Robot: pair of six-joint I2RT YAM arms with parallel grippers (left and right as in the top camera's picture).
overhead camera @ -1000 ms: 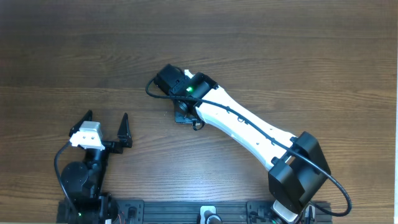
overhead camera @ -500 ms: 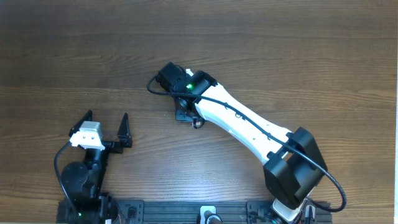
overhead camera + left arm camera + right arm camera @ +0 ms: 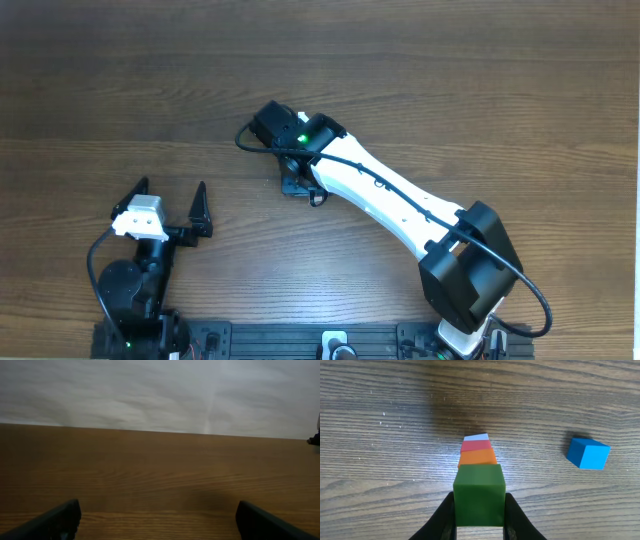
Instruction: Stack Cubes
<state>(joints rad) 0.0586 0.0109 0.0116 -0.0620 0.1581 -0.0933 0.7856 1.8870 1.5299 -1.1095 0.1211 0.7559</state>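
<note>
In the right wrist view my right gripper (image 3: 479, 512) is shut on a green cube (image 3: 479, 492), one finger on each side of it. Directly under it stands a stack: an orange cube (image 3: 477, 457), a red cube (image 3: 476, 446) and a pale cube (image 3: 476, 437) at the base. I cannot tell whether the green cube rests on the orange one. A blue cube (image 3: 588, 453) lies alone on the wood beside the stack. In the top view the right gripper (image 3: 295, 183) is near the table's middle. My left gripper (image 3: 172, 198) stands open at the front left, holding nothing.
The brown wooden table (image 3: 480, 90) lies bare all around the right arm. The left wrist view looks over bare wood (image 3: 160, 470) toward a pale wall (image 3: 150, 390).
The right arm has shifted slightly downward with the green cube. The left arm has not moved.
</note>
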